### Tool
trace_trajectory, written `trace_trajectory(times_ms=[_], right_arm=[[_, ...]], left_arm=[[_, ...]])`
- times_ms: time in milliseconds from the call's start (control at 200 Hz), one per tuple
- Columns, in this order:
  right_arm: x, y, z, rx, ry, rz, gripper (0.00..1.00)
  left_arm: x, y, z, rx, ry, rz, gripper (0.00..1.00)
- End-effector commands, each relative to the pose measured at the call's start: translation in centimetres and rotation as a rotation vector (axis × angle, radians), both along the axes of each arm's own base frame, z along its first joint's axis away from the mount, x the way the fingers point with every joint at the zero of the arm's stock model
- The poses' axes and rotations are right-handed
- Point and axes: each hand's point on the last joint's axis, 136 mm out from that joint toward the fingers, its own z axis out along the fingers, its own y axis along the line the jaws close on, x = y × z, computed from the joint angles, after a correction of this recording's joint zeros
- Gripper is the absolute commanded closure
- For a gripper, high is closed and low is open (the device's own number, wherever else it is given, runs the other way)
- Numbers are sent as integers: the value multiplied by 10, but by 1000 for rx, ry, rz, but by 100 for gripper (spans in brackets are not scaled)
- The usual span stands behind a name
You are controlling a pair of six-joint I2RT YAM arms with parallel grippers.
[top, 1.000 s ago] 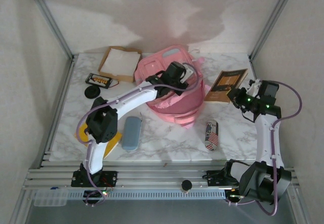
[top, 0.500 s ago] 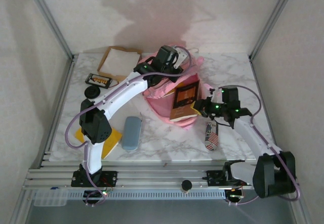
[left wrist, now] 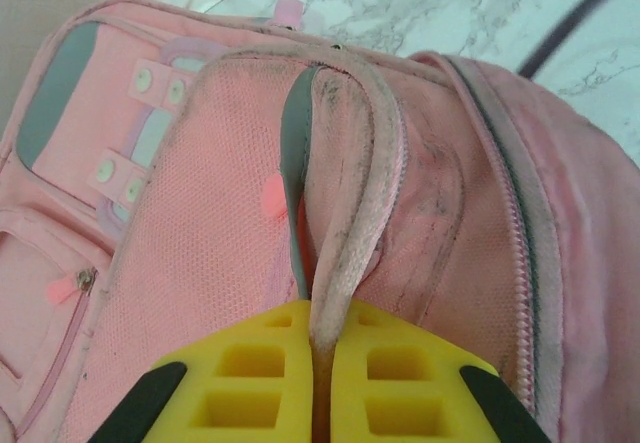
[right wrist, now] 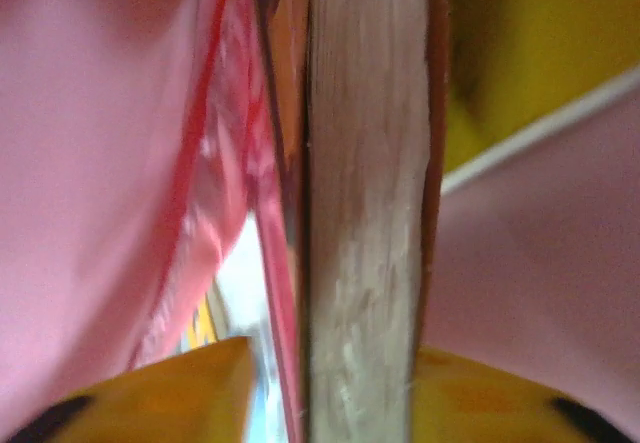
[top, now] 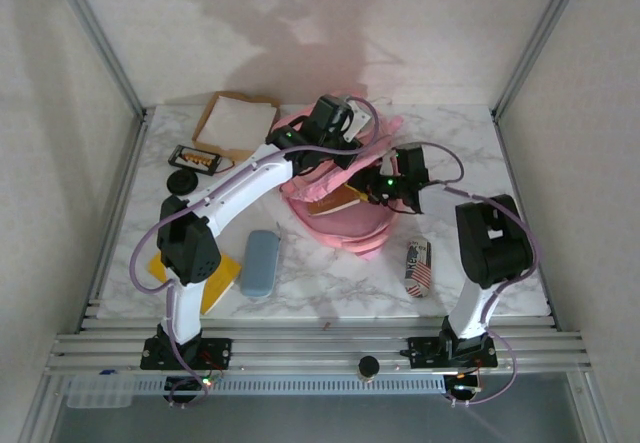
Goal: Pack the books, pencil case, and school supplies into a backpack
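Overhead, the left pincer (left wrist: 322, 358) was clamped tight on a fabric edge (left wrist: 345, 193) of the pink backpack (left wrist: 200, 243), which sat mid-desk (top: 330, 283). The right pincer (right wrist: 365, 388) was opening to let go of the dark brown book (right wrist: 365, 213), with the book partly inside the backpack's mouth.

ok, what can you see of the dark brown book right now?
The dark brown book is a thin paperback, mostly down inside the pink backpack; from above a brown-orange strip shows at the opening. The right pincer is opening to let go of it, a yellow finger beside each cover, with the pale page edge facing the wrist camera. Pink fabric sits close on both sides.
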Motion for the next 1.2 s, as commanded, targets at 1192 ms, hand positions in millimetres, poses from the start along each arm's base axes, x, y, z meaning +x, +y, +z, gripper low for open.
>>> trace_trajectory(times_ms=[1192], right_arm=[[66, 37, 16, -75, -261, -308, 66]], left_arm=[[-11, -16, 64, -167, -63, -47, 100]])
